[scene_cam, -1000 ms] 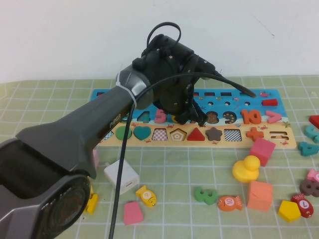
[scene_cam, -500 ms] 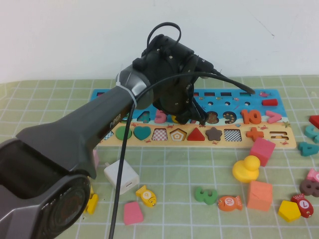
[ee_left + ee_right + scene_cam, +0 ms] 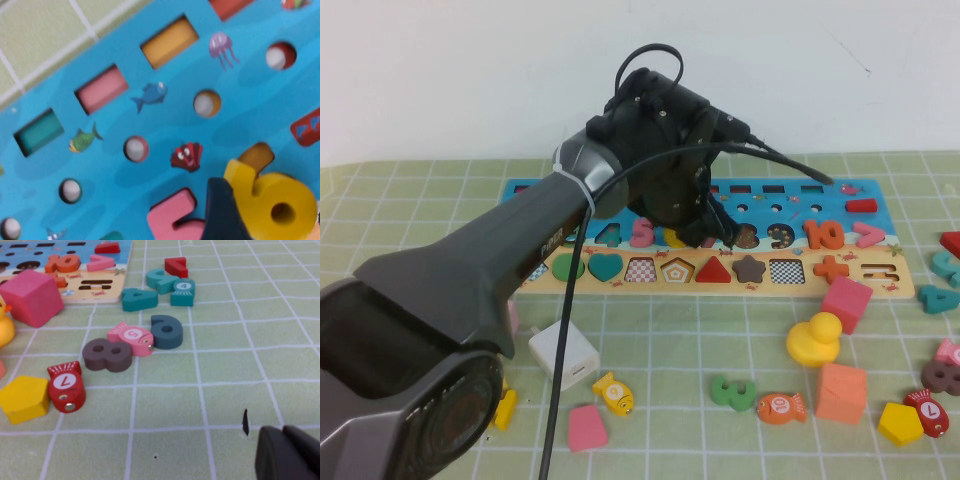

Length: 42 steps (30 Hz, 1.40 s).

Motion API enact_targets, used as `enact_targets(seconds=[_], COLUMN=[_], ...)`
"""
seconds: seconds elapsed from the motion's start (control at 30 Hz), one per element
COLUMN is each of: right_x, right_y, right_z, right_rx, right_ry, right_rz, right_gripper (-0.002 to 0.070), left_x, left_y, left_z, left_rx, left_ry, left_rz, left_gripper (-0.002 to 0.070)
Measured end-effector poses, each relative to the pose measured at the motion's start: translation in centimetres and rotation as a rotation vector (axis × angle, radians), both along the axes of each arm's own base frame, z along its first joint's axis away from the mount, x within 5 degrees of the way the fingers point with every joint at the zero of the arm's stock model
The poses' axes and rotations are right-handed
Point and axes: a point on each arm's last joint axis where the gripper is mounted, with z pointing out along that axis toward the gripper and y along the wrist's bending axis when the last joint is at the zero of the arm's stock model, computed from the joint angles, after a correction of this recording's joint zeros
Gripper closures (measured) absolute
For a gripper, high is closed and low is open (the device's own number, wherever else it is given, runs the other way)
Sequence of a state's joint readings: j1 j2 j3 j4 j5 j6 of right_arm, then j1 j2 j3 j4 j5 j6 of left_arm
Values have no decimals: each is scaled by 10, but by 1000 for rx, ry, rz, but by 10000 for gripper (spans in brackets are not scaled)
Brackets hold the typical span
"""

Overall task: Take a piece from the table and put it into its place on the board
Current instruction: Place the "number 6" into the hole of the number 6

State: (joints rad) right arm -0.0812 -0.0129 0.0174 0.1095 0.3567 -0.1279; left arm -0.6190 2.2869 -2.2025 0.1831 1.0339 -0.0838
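My left gripper (image 3: 708,236) reaches over the middle of the board (image 3: 880,222), at its number row. In the left wrist view the left gripper (image 3: 272,216) is part open at the yellow "6" piece (image 3: 274,199), with one dark finger (image 3: 225,212) against its side. The piece sits just over a tan cutout (image 3: 256,154) in the blue board (image 3: 150,125), beside the pink "5" (image 3: 172,216). I cannot tell whether it rests in the cutout. In the high view the arm hides most of the piece. My right gripper (image 3: 287,452) is shut and empty, well above the mat, out of the high view.
Loose pieces lie on the mat in front of the board: green "3" (image 3: 733,391), yellow duck (image 3: 814,339), pink cube (image 3: 846,303), orange cube (image 3: 841,391), white block (image 3: 565,353). Near the right gripper are a brown "8" (image 3: 108,355) and a red fish (image 3: 66,386).
The left gripper has opened wider over the number row, still at the piece. Nothing else has moved.
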Motion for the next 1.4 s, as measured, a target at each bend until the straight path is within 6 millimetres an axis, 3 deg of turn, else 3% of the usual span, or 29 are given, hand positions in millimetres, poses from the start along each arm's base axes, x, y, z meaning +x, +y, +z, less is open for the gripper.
enact_targets(seconds=[0.37,0.47,0.6,0.7,0.93,1.17,1.4], right_x=[0,0,0,0,0,0,0], right_y=[0,0,0,0,0,0,0], right_z=[0,0,0,0,0,0,0], right_rx=[0,0,0,0,0,0,0], right_ry=[0,0,0,0,0,0,0], right_rz=[0,0,0,0,0,0,0], right_gripper=[679,679,679,679,679,679,679], left_x=[4,4,5,5,6,11,13], left_y=[2,7,11,12,12,7,5], left_z=[31,32,32,32,27,2,1], left_rx=[-8,41,81,87,103,121,99], left_ry=[-86,-93,-97,-98,-87,-38,-61], left_rz=[10,27,58,66,75,69,59], left_gripper=[327,407,598,652,674,676,676])
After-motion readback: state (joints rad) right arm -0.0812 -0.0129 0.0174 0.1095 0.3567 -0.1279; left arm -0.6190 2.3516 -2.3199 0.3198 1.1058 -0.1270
